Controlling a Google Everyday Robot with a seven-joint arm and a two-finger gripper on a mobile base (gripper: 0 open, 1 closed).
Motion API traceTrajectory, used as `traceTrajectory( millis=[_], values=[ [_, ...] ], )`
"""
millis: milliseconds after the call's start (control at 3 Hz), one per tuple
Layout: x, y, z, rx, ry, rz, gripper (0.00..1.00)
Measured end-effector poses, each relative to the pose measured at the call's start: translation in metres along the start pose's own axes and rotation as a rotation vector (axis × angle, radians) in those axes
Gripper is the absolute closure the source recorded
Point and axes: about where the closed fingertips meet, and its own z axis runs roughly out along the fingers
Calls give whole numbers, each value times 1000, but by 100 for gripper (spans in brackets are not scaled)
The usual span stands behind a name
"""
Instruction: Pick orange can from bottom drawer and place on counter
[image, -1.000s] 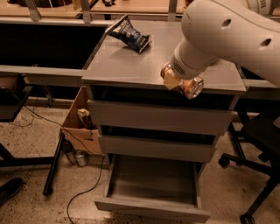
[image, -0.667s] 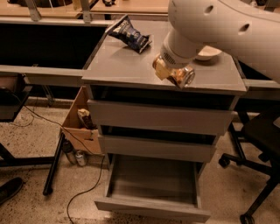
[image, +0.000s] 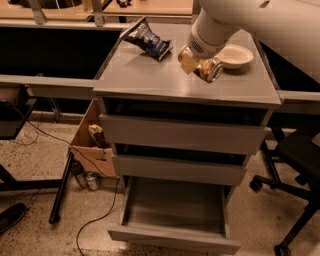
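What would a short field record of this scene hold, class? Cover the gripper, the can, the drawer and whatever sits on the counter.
gripper: above the counter, shut on the orange can
orange can: held tilted in the gripper, just left of the white bowl
counter: grey top of the drawer unit
white bowl: on the counter, back right
snack bag: dark blue, lying on the counter, back left
bottom drawer: pulled out, no objects visible in its tray
upper drawers: two, pushed in
cardboard box: on the floor, left of the unit
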Motion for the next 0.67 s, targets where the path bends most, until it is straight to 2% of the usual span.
traceTrajectory(
  millis=[333, 667],
  values=[
    [3, -22, 15, 4, -2, 2, 85],
    [10, -36, 33, -4, -8, 9, 62]
  ],
)
